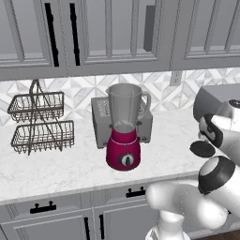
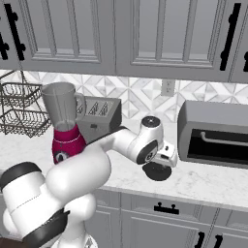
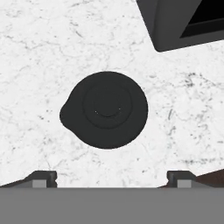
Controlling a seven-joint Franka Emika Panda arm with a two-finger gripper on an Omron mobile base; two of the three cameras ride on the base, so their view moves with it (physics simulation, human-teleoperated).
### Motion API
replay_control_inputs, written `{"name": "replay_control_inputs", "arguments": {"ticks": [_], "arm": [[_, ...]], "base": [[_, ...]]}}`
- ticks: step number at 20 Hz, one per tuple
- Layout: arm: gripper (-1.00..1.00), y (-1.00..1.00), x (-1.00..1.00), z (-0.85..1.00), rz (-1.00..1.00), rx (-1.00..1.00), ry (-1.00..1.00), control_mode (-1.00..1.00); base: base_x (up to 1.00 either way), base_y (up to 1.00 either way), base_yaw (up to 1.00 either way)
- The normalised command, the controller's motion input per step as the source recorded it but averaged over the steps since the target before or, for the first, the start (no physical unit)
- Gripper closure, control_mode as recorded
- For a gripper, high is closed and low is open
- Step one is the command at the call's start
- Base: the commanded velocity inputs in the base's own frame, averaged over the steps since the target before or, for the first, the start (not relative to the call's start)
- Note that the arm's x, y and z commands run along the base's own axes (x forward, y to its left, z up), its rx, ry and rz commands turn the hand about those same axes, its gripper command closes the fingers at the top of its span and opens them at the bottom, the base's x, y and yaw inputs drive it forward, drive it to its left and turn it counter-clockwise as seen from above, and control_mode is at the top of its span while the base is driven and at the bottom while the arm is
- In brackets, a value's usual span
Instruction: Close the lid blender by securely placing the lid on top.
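Hand view gave us the lid (image 3: 105, 109) as a flat black disc with a small spout lip, lying on the white marble counter (image 3: 39, 57). The two fingertips (image 3: 41, 178) of the gripper (image 3: 111, 178) stood far apart, wide open, above the lid and holding nothing. Near the lid we saw a corner of the dark grey microwave (image 3: 175, 24).

From the left base camera, we saw the blender (image 1: 123, 129) standing open on the counter, well apart from the lid (image 1: 202, 149). Just behind the blender stood the boxy grey toaster (image 1: 101, 123). On the other side of the blender from the lid stood a two-level wire basket rack (image 1: 38, 123).

From the right base camera, the arm lay between the blender (image 2: 65, 123) and the lid (image 2: 157, 171), with the gripper directly over the lid. The microwave (image 2: 213, 134) stood beyond the lid, away from the blender.
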Motion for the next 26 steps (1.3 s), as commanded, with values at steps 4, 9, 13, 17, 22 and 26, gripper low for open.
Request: {"name": "replay_control_inputs", "arguments": {"ticks": [4,9,13,17,22,26], "arm": [[-1.0,0.0,0.17,-0.3,0.01,0.0,0.0,-1.0],[-1.0,0.0,0.19,-0.31,0.02,0.0,0.0,-1.0],[-1.0,0.0,0.18,-0.27,0.03,0.0,0.0,-1.0],[-1.0,-0.01,0.19,-0.2,0.03,0.0,0.0,-1.0],[-1.0,-0.06,0.17,-0.1,0.02,0.01,0.0,-1.0],[-1.0,-0.07,0.19,-0.08,0.02,0.02,0.0,-1.0]], "base": [[0.0,0.0,0.0],[0.0,0.0,0.0],[0.0,0.0,0.0],[0.0,0.0,0.0],[0.0,0.0,0.0],[0.0,0.0,0.0]]}}
